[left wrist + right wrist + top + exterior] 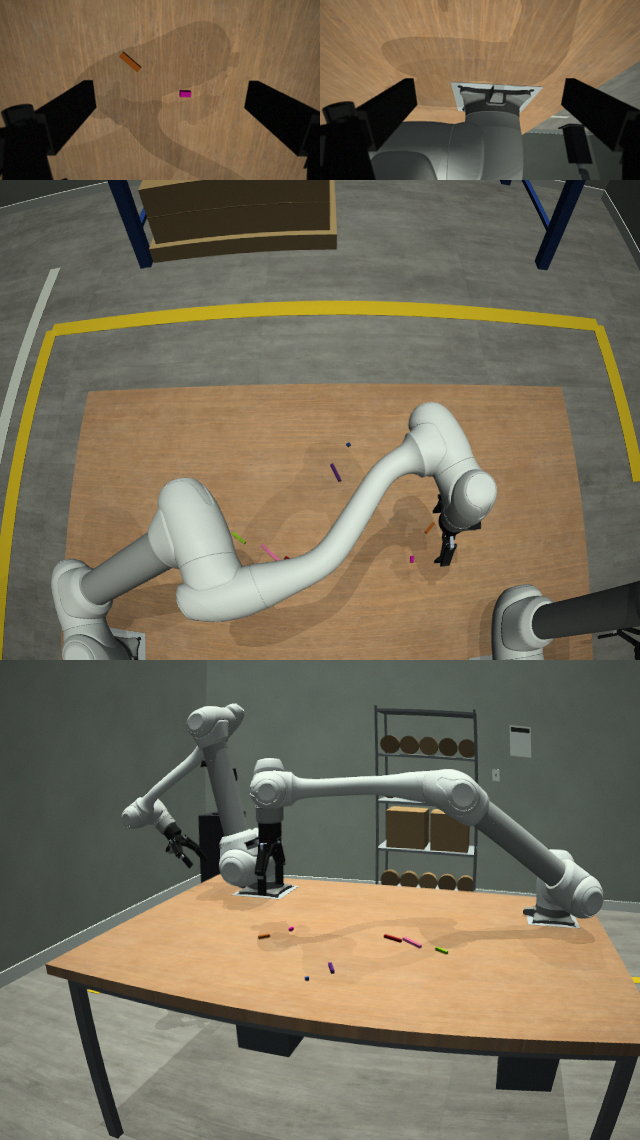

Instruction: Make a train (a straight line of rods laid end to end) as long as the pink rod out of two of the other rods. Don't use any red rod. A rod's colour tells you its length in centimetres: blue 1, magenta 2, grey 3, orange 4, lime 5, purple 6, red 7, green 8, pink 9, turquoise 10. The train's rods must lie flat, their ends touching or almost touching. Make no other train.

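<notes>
My left gripper is open and empty, high above the orange rod and the magenta rod. These two lie flat and apart. The lime rod lies near the pink rod, not touching it. The purple rod and blue rod lie apart from each other. My right gripper is open and empty, off the table's side.
The red rod lies close to one end of the pink rod; my left arm hides most of it in the top view. That arm stretches over the table. The right arm's base stands at the table's edge.
</notes>
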`<action>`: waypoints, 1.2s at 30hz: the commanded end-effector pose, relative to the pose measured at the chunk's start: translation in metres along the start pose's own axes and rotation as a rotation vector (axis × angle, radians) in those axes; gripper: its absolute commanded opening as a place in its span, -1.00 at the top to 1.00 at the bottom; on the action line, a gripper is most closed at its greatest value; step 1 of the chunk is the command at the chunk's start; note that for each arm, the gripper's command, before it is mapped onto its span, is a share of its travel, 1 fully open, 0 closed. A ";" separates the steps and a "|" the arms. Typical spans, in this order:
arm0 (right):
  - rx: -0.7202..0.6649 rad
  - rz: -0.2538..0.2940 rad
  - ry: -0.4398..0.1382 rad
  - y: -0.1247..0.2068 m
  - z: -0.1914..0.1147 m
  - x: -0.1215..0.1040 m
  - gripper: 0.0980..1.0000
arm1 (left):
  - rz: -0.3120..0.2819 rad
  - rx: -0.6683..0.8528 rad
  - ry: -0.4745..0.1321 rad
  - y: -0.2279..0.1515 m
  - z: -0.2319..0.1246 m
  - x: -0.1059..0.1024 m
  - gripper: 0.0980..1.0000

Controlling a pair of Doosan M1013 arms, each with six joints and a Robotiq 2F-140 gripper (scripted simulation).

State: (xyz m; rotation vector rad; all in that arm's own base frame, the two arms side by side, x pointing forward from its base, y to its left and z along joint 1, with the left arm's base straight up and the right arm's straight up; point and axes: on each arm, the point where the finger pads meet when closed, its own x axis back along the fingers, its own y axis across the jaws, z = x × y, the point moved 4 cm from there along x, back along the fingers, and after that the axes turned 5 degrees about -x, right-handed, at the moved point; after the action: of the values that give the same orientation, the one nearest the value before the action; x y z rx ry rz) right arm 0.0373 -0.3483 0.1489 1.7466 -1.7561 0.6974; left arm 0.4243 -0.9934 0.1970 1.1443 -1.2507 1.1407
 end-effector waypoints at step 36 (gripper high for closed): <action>0.000 0.000 0.001 0.000 0.000 0.000 -1.00 | 0.002 0.000 0.002 -0.036 -0.092 0.001 -1.00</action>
State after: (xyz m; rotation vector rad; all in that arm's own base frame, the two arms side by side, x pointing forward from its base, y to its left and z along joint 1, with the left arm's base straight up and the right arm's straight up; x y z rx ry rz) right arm 0.0373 -0.3483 0.1489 1.7466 -1.7561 0.6974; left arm 0.4565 -0.9338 0.1967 1.1526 -1.2532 1.1348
